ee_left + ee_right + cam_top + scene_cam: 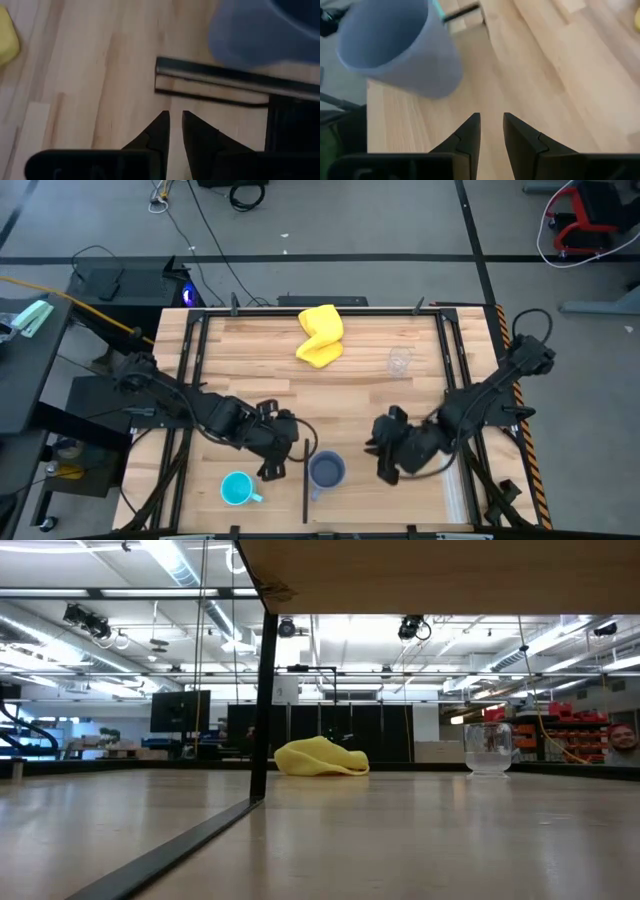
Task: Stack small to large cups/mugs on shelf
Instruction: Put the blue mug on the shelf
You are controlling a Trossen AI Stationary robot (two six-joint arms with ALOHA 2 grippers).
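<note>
Standing upright on the counter (250, 350) near its front edge, the grey-blue mug (327, 470) sits between the two grippers, with neither of them touching it. The left gripper (272, 470) is just beside it on one side, across a thin dark bar (304, 490) that lies on the wood between them; the right gripper (385, 472) is near it on the other side, with bare wood between.

In the left wrist view the left gripper (175, 120) has its fingers drawn close together, only a narrow slit between the tips, and nothing is between them; the mug (265, 30) is ahead of the tips and off to one side, beyond the dark bar (215, 80). In the right wrist view the right gripper (491, 122) shows a small gap between its fingers, also with nothing held, and the mug (400, 50) is ahead of the tips and off to the side, clear of them.

The turquoise mug (237, 489) stands near the left gripper, further toward the front edge of the counter and away from the grey-blue mug. The clear cup (400, 362) stands upright well apart from both grippers, toward the far side of the counter, nearer the right arm's side. The yellow cloth (320, 335) lies crumpled beyond both grippers, by the far edge. In the low view the clear cup (488, 748) and the cloth (320, 758) show at the far side, and no gripper is visible there.
</note>
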